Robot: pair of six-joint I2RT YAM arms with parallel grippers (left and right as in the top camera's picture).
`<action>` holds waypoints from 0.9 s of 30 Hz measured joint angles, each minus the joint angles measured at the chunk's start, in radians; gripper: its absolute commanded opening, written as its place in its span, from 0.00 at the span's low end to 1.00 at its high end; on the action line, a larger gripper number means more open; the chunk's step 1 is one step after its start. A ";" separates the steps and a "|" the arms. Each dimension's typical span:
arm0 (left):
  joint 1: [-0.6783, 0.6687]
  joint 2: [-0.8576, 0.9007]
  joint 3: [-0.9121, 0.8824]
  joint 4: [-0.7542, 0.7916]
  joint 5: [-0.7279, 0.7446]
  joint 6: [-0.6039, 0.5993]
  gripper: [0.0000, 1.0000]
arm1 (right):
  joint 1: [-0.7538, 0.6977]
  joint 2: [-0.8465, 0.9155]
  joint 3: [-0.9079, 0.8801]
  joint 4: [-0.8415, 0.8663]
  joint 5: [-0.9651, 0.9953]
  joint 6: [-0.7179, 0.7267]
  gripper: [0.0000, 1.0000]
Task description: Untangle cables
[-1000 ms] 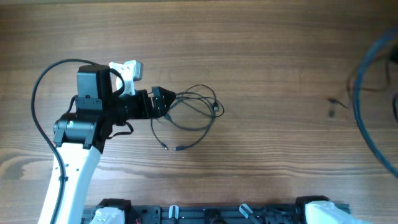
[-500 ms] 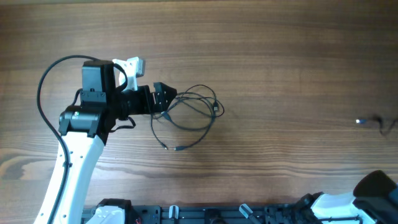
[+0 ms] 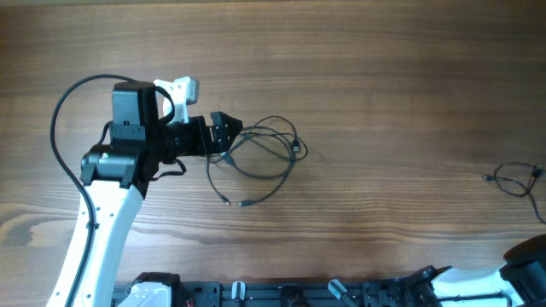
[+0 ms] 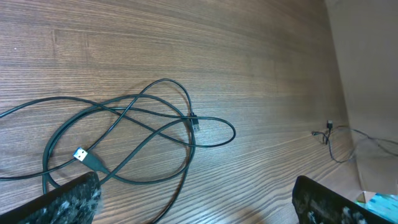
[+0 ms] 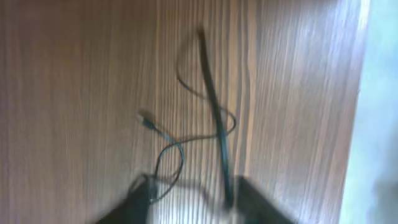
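Observation:
One of the cables point(image 3: 266, 150) lies in loose overlapping black loops on the table middle-left, a flat plug point(image 4: 86, 157) at one end. My left gripper point(image 3: 225, 135) hovers at the loops' left edge, open, its fingers point(image 4: 67, 200) wide apart with only a strand passing between them. A second thin cable point(image 3: 515, 178) lies at the table's right edge, also seen small in the left wrist view point(image 4: 339, 140). In the blurred right wrist view this cable point(image 5: 213, 106) runs toward my right gripper point(image 5: 196, 204), whose fingers stand apart, open.
The wooden table point(image 3: 384, 94) ends at a pale drop-off on the right point(image 5: 379, 124). The right arm's dark body point(image 3: 527, 254) sits in the bottom right corner. A thick black arm cable point(image 3: 56, 128) arcs round the left arm.
The second cable travelled right and now lies loose at the table's right edge. My right gripper went from shut to open and came down toward the table. The left arm barely shifted.

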State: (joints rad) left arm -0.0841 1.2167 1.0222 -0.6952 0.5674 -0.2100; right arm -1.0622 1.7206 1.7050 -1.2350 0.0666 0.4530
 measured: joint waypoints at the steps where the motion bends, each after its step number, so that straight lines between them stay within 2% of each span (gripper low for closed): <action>1: 0.000 0.000 0.000 0.000 0.000 0.000 1.00 | 0.000 0.000 -0.014 -0.008 -0.017 -0.007 1.00; 7: 0.000 0.000 0.000 0.000 0.000 0.000 1.00 | 0.009 -0.008 -0.016 -0.036 -0.136 -0.095 1.00; 10: 0.000 0.000 0.000 0.000 0.000 0.000 1.00 | 0.058 -0.072 -0.019 -0.023 -0.154 -0.136 1.00; 14: 0.000 0.000 0.000 0.002 0.000 0.000 1.00 | 0.197 -0.243 -0.022 0.010 -0.171 -0.195 1.00; 18: 0.000 0.000 0.000 0.012 0.000 0.000 1.00 | 0.423 -0.390 -0.022 0.021 -0.206 -0.267 1.00; 23: 0.000 0.001 0.000 0.008 -0.013 0.000 1.00 | 0.693 -0.378 -0.034 0.023 -0.314 -0.338 1.00; 27: 0.000 0.001 0.000 -0.001 -0.023 0.000 1.00 | 0.856 -0.325 -0.076 0.060 -0.381 -0.388 1.00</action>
State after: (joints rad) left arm -0.0841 1.2175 1.0222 -0.6960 0.5442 -0.2100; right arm -0.2062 1.3960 1.6295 -1.1755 -0.3145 0.0647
